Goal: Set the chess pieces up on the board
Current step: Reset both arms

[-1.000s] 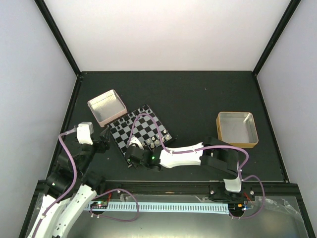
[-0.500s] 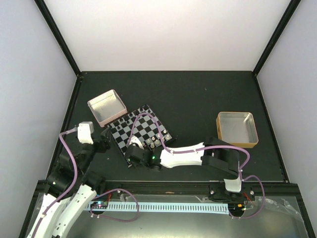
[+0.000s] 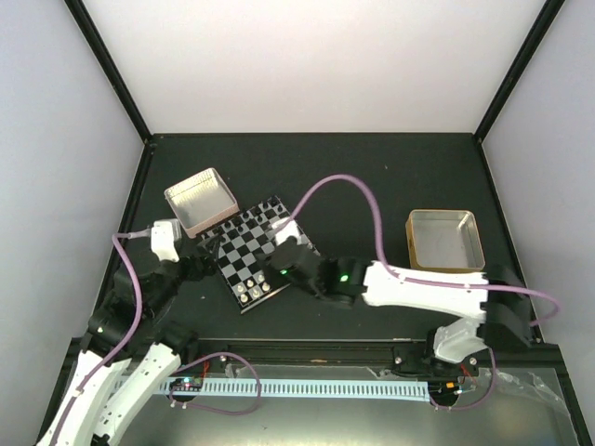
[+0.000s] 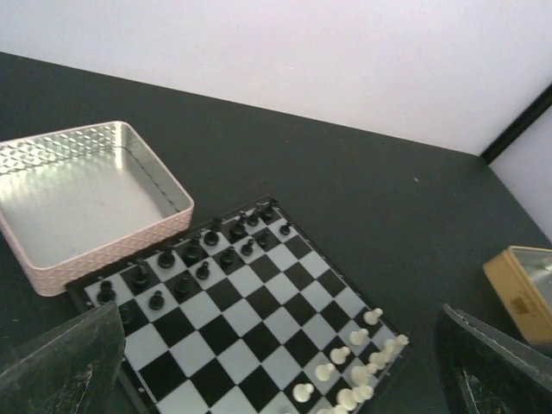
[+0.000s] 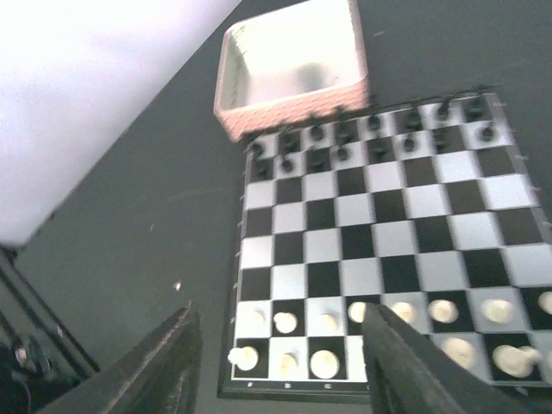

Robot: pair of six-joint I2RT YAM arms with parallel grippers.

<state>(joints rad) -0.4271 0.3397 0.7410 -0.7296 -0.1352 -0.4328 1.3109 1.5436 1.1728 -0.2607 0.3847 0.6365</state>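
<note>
The chess pieces (image 5: 326, 321) are standing in two rows on the board (image 5: 379, 241), seemingly complete; left pincer (image 4: 280, 371) and right pincer (image 5: 285, 349) are gaping, empty.

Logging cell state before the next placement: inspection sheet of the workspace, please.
Surface: black matte table, no spills seen.
Job's things: small black-and-grey checkered chessboard, askew; tiny cream-white chess pieces on its two rows nearest the arms; tiny black pieces on the far rows.
Clutter: pink textured square metal tray beside that end; gold rectangular metal tray at right, apart; both look empty.
Claws: left claw open, left of the board; right claw open above the white rows, holding nothing.
Cables: purple cable on each arm, right one arcing high.
Surroundings: white walls, black frame posts.
</note>
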